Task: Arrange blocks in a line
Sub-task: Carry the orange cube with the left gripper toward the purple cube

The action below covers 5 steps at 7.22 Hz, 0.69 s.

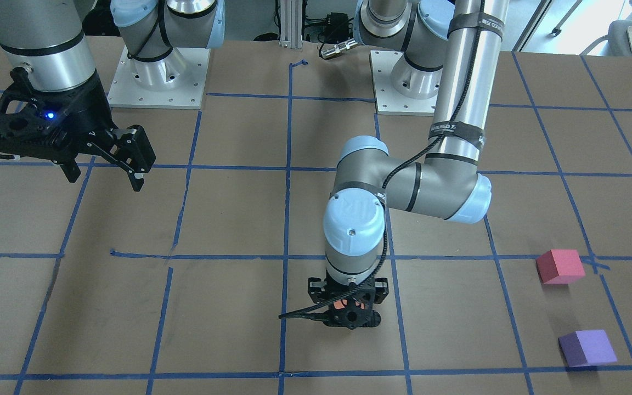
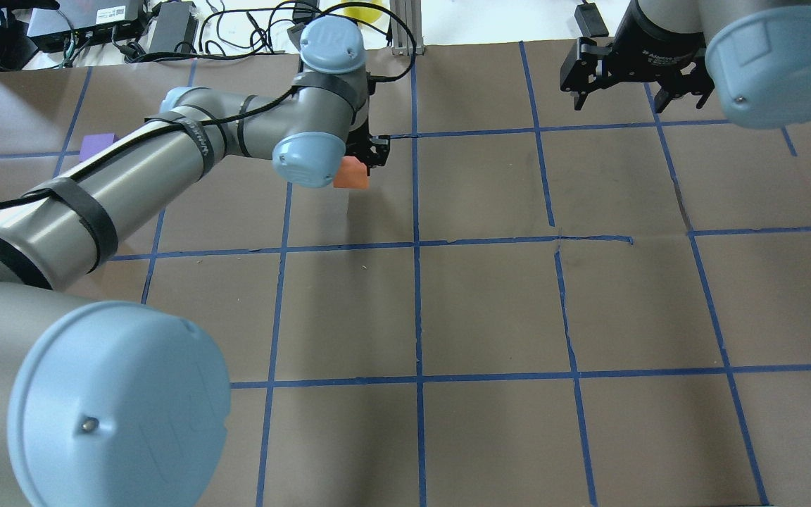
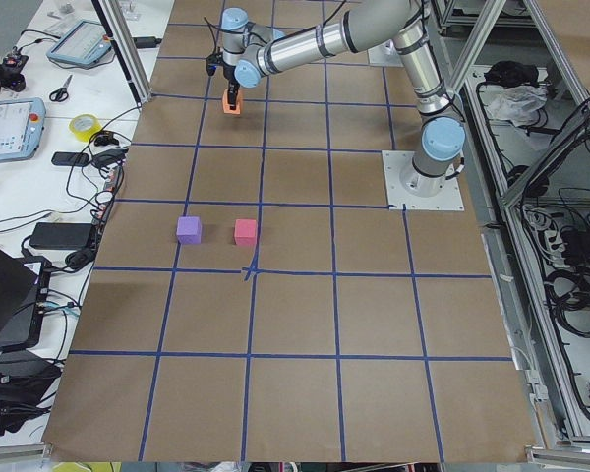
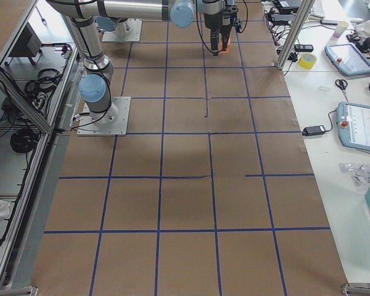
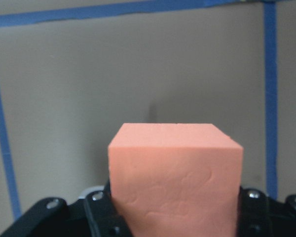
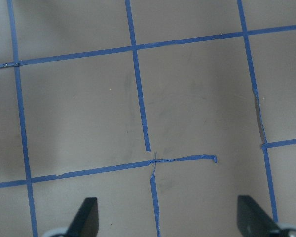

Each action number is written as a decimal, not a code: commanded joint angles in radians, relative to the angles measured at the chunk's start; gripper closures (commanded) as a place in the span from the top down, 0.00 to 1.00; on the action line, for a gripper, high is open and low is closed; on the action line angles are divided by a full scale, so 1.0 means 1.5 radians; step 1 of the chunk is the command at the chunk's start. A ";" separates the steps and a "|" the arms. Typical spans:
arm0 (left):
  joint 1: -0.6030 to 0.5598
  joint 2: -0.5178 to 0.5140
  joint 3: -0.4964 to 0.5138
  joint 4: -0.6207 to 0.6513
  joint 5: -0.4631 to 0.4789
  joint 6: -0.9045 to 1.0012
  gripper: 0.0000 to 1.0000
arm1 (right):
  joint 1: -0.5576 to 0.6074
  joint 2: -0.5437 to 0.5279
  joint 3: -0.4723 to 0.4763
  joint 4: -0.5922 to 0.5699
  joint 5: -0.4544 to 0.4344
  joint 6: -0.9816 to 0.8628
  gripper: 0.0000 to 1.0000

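Observation:
My left gripper (image 1: 349, 312) is shut on the orange block (image 5: 175, 177), which fills the lower middle of the left wrist view. The overhead view shows that orange block (image 2: 350, 174) at the far middle of the table, under the left wrist. The pinkish-red block (image 1: 560, 266) and the purple block (image 1: 587, 348) rest side by side on the table, well off to my left, apart from each other and from both grippers. My right gripper (image 1: 105, 175) hangs open over the table's right side, and its fingers (image 6: 86, 219) have nothing between them.
Blue tape lines (image 2: 416, 243) divide the brown table into squares. Both arm bases (image 1: 157, 77) stand on plates at my edge. Cables and boxes (image 2: 117, 21) lie beyond the far edge. Tablets (image 4: 361, 126) and a tape roll (image 4: 307, 60) sit on the side desk.

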 commanded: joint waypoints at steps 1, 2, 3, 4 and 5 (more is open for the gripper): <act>0.116 0.055 -0.008 -0.062 -0.007 0.050 0.00 | 0.000 0.001 0.000 0.000 0.001 0.000 1.00; 0.196 0.072 -0.009 -0.064 -0.008 0.061 0.00 | 0.000 0.000 0.000 0.000 0.000 0.000 1.00; 0.273 0.077 -0.012 -0.082 -0.006 0.136 0.00 | 0.000 0.000 0.000 -0.001 0.004 0.000 1.00; 0.330 0.077 -0.011 -0.083 -0.006 0.219 0.00 | 0.000 0.000 0.000 -0.001 0.006 0.000 1.00; 0.380 0.078 -0.005 -0.089 -0.006 0.236 0.00 | 0.000 0.000 0.000 -0.001 0.005 0.000 1.00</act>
